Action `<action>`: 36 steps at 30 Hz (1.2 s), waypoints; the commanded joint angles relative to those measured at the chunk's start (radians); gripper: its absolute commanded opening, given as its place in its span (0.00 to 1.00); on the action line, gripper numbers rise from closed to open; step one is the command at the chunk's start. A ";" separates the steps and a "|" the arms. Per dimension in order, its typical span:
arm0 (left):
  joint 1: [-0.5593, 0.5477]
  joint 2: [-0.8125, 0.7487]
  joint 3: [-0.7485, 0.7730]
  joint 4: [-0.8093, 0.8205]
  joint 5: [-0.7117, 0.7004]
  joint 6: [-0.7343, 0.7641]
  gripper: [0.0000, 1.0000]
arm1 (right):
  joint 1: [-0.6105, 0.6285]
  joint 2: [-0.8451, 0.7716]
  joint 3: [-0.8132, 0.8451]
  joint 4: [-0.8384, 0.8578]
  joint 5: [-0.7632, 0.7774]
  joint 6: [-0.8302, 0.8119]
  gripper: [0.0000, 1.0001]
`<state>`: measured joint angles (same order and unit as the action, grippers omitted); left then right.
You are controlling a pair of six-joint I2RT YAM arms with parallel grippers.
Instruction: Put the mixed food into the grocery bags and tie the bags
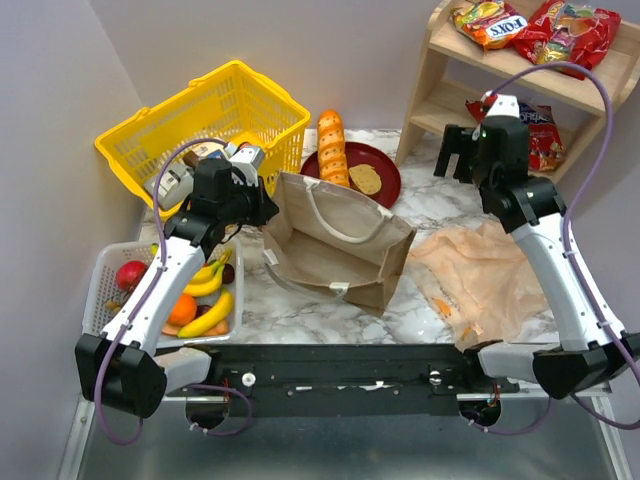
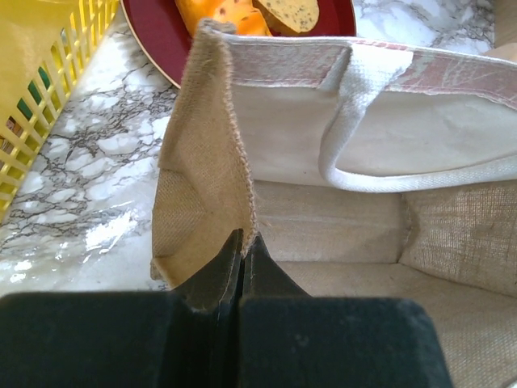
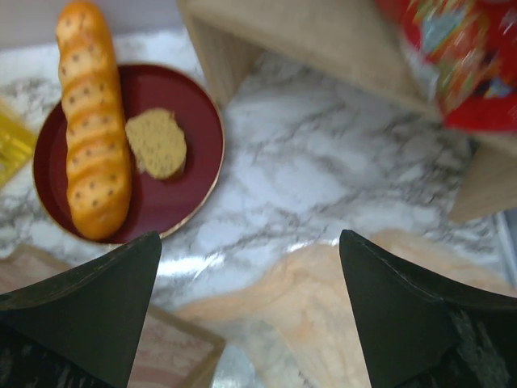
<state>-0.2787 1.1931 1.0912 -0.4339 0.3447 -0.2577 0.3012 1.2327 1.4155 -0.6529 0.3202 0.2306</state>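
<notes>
White tray [image 1: 100,262] at lower left holds bananas [image 1: 212,316], an apple [image 1: 131,274] and an orange [image 1: 181,309]. Yellow basket [image 1: 250,92] sits at upper left, tilted, with boxed goods inside.

Left jaws are just right of the basket, pinched fully shut on the left rim of the brown bag [image 1: 340,250]. The left wrist view shows the bag's side wall folded and caught between the two fingers.

The brown bag is at centre frame on the bench [image 1: 250,300], mouth open. Nothing can be seen inside it. Its white handle [image 2: 355,121] droops across the opening.

Red plate [image 1: 385,160] is just behind the bag, carrying the long loaf [image 1: 332,148] and the bun [image 1: 365,179] side by side.

Tan plastic bag [image 1: 490,270] lies flat and crumpled on the bench at right of centre, beside the brown bag.

Right jaws are at upper right, spread wide and holding nothing. They hang over bare bench between the plate and the plastic bag, in front of the shelf [image 1: 455,75].

Crisp packets [image 1: 570,30] lie on the shelf's top board at far upper right, with another lower down behind the right arm.
</notes>
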 commanded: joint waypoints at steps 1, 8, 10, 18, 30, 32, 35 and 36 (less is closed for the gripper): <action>-0.007 -0.029 -0.057 0.058 0.028 0.015 0.03 | -0.022 0.134 0.227 -0.149 0.155 -0.198 1.00; -0.007 -0.036 -0.079 0.063 0.000 0.025 0.03 | -0.142 0.333 0.441 -0.183 0.221 -0.332 1.00; -0.007 -0.033 -0.080 0.063 -0.001 0.025 0.03 | -0.163 0.362 0.464 -0.180 0.253 -0.356 1.00; -0.008 -0.029 -0.080 0.063 -0.001 0.026 0.03 | -0.226 0.468 0.447 -0.077 0.273 -0.458 1.00; -0.008 -0.047 -0.085 0.061 -0.012 0.034 0.01 | -0.237 0.469 0.393 -0.007 0.104 -0.478 0.01; -0.008 -0.050 -0.085 0.064 -0.012 0.034 0.01 | -0.209 0.438 0.387 -0.019 0.083 -0.496 0.01; -0.008 -0.050 -0.085 0.066 -0.007 0.034 0.00 | -0.110 0.377 0.382 -0.025 0.124 -0.533 0.01; -0.008 -0.050 -0.085 0.066 -0.004 0.034 0.00 | -0.067 0.352 0.402 -0.036 0.132 -0.528 0.01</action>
<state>-0.2794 1.1591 1.0237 -0.3626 0.3489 -0.2420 0.1043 1.6985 1.7939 -0.6926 0.4728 -0.2592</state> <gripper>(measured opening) 0.018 0.014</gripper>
